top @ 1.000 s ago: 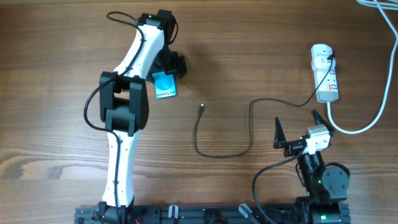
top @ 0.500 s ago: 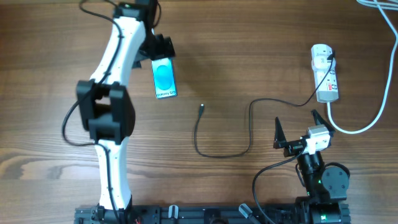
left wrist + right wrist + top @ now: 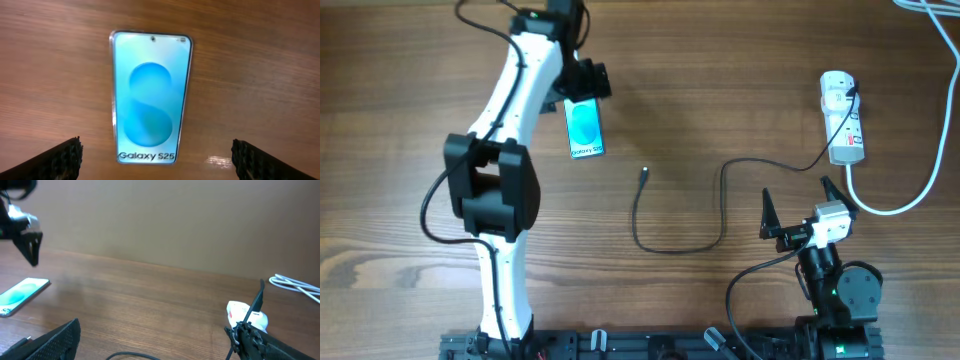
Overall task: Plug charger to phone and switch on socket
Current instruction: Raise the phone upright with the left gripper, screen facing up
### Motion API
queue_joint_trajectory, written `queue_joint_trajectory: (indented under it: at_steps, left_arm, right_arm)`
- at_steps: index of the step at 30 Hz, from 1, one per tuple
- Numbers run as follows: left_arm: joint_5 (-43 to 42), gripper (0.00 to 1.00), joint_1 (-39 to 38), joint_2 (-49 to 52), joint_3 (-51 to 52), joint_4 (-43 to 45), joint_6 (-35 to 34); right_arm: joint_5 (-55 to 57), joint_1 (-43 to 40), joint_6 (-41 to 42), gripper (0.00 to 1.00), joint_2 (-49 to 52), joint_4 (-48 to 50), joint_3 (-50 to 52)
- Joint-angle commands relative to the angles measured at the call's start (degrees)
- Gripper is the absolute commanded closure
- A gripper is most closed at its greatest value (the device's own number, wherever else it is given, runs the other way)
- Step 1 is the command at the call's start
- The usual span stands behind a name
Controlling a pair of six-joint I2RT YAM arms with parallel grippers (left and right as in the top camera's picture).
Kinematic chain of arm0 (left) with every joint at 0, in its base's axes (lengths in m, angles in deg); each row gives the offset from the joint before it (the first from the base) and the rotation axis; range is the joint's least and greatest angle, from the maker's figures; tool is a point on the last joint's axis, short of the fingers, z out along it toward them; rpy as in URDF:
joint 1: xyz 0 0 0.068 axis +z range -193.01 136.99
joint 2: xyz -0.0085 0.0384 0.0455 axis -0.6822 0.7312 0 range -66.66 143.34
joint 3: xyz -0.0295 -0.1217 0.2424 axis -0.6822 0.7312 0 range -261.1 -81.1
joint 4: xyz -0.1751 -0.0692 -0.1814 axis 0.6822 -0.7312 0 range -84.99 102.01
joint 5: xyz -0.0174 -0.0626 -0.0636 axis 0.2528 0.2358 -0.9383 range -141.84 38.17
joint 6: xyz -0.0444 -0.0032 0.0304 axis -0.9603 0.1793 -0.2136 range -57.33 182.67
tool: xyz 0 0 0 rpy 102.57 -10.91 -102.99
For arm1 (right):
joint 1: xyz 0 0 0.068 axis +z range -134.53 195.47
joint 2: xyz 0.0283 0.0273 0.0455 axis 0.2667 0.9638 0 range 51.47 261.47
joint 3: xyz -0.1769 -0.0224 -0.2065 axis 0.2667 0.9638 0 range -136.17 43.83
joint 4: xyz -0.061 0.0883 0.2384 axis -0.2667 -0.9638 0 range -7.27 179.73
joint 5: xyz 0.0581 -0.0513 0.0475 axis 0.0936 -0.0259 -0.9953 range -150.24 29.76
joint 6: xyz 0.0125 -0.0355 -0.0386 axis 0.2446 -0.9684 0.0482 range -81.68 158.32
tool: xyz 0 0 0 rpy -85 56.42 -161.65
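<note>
While seemingly beneath the wide-apart left gripper (image 3: 581, 83), phone (image 3: 585, 128) lengthwise front-to-back, text end toward that arm's base (image 3: 506, 328)

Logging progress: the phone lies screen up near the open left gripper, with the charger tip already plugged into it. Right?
No: the overhead view shows the charger tip lying loose, apart from the phone, not plugged in. The rest is right.

Left gripper (image 3: 585, 85) moved from over phone's far half to farther position, now at phone's far end. Phone (image 3: 585, 128), a second ago half hidden under gripper, now mostly exposed in overhead view. Left arm elbow (image 3: 488, 185) swung left and nearer. Over last half second, gripper edged slightly right.
</note>
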Motion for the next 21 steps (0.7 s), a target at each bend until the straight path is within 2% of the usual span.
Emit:
queue_joint_trajectory:
  at_steps: [1,8,21]
  left_arm:
    - [0.59,0.00,-0.96,0.92,6.27,3.87,-0.79]
    - [2.89,0.00,-0.83,0.94,13.73,11.58,-0.76]
    - [3.80,0.00,-1.27,0.94,17.66,18.62,-2.14]
  right_arm:
    - [0.33,-0.35,-0.50,0.00,-0.61,0.22,0.07]
    - [0.35,-0.35,-0.50,0.00,-0.61,0.22,0.07]
    - [0.33,-0.35,-0.50,0.00,-0.61,0.22,0.07]
